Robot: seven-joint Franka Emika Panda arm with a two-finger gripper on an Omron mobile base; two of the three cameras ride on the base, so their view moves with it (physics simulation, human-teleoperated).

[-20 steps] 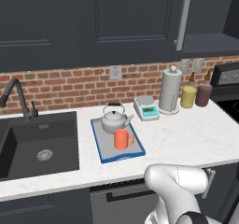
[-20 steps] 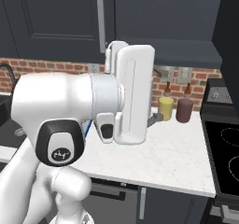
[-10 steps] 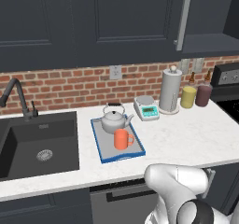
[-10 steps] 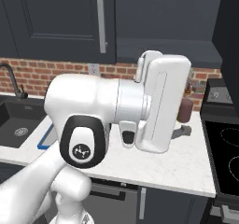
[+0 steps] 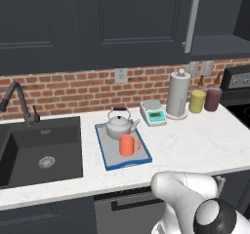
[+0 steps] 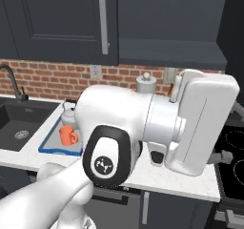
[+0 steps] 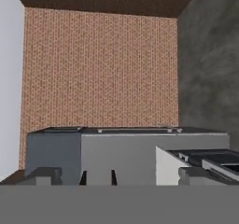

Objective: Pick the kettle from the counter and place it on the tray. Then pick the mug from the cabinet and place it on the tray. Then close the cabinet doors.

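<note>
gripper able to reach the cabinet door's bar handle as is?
Probably not without re-aiming: the gripper points at a brick wall, not the cabinet. The bar handle itself has nothing in front.

The white marbled stone counter is lying open to the right of the blue-rimmed grey tray, bare across to the stove edge. The squat silver kettle and the small orange mug are crowding that tray, almost touching. Along the brick wall 4 things are blocking the back strip: a small white digital scale, a tall white paper-towel roll, a yellow canister and a dark-red canister. Left of the tray, the dark inset sink is dropping away. Overhead, the dark navy cabinets are capping the space, closed on the left and open on the right.
</note>
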